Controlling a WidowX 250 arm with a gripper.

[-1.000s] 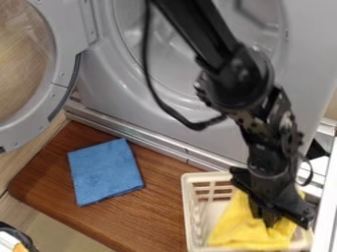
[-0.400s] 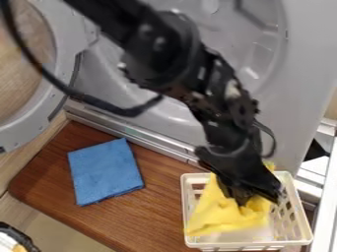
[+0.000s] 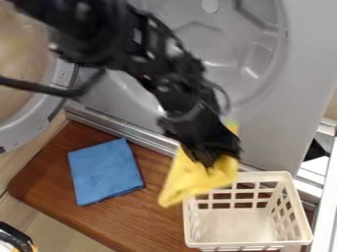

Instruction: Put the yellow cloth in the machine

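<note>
While the gripper's (image 3: 211, 161) 2 fingers are closed on the yellow cloth (image 3: 187, 181), its free end hangs below-left of them, outside the machine (image 3: 263, 135). White basket (image 3: 253, 245) below-right of fingers, blue cloth (image 3: 105, 171) well left on wooden board (image 3: 141, 221), machine's open door (image 3: 29, 129) farther left.

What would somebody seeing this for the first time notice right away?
Probably the bright yellow cloth, hanging from the black gripper beside and partly over the white basket at lower right. Next, the flat blue cloth on the brown board, with the big grey machine open behind.
</note>
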